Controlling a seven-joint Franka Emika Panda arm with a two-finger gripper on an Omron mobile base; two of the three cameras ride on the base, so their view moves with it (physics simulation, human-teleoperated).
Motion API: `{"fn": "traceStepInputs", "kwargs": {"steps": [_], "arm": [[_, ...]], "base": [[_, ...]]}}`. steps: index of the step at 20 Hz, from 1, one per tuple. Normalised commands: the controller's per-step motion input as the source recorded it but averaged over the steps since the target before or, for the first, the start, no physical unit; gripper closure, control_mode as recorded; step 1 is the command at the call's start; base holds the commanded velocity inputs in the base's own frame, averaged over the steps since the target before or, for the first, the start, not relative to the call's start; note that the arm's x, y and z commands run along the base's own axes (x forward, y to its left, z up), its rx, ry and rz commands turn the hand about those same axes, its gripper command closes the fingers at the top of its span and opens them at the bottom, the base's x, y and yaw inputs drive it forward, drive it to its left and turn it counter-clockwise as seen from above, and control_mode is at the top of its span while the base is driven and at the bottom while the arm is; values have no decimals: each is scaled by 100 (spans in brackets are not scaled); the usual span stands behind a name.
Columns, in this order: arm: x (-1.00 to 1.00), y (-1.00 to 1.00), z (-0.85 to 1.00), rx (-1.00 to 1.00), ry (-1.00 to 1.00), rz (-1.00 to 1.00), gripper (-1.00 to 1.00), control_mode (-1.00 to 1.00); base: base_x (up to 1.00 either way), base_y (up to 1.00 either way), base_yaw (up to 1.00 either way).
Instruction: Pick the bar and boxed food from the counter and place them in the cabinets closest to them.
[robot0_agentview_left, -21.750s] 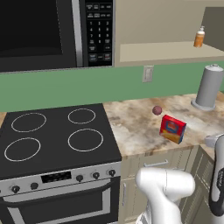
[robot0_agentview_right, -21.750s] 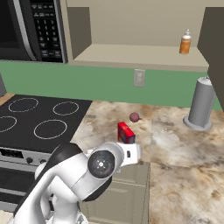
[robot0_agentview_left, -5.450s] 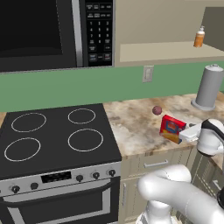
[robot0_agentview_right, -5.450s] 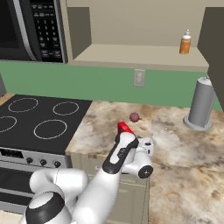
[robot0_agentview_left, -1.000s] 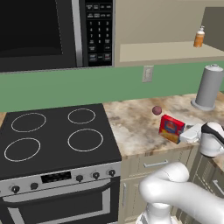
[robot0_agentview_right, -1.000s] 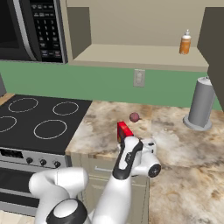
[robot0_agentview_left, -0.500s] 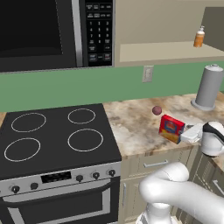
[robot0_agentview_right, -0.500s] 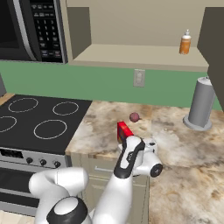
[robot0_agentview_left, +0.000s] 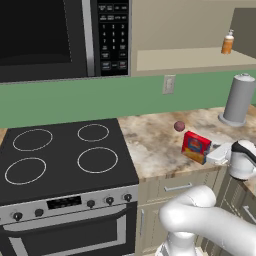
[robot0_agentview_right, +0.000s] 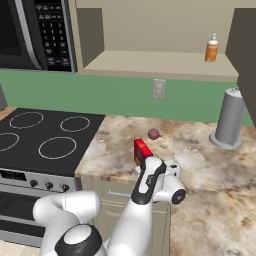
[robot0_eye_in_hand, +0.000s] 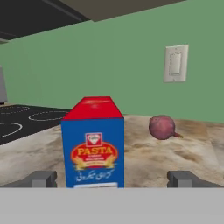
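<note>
The boxed food (robot0_agentview_left: 196, 146) is a red carton with a blue and yellow pasta label, standing upright on the marbled counter (robot0_agentview_left: 155, 145) near its front edge. My gripper (robot0_agentview_left: 216, 154) sits low at counter height just right of the carton and points at it. In the hand view the boxed food (robot0_eye_in_hand: 94, 144) stands centred and close, and the gripper (robot0_eye_in_hand: 113, 179) is open with one fingertip (robot0_eye_in_hand: 41, 178) wide on each side, touching nothing. The open cabinets (robot0_agentview_right: 150, 60) hang above the counter (robot0_agentview_right: 200, 165). The bar is out of view.
A dark-red ball (robot0_agentview_left: 179, 126) lies just behind the carton. A grey cylinder (robot0_agentview_left: 239, 99) stands at the back right. An orange bottle (robot0_agentview_left: 227, 42) is on the cabinet shelf. The black stovetop (robot0_agentview_left: 60, 155) and microwave (robot0_agentview_left: 60, 35) are to the left.
Since the oldest frames the arm has swung down from a folded pose to counter level beside the carton. Over the last second it has hardly moved, and the jaws stay open.
</note>
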Motion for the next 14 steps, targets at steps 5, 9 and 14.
{"fn": "traceStepInputs", "kwargs": {"steps": [5,9,14], "arm": [[3,0,0,0,0,0,-100,-100],[14,2,-1,0,0,-1,-100,-100],[10,1,-2,1,0,-1,-100,-100]], "base": [[0,0,0],[0,0,0],[0,0,0]]}}
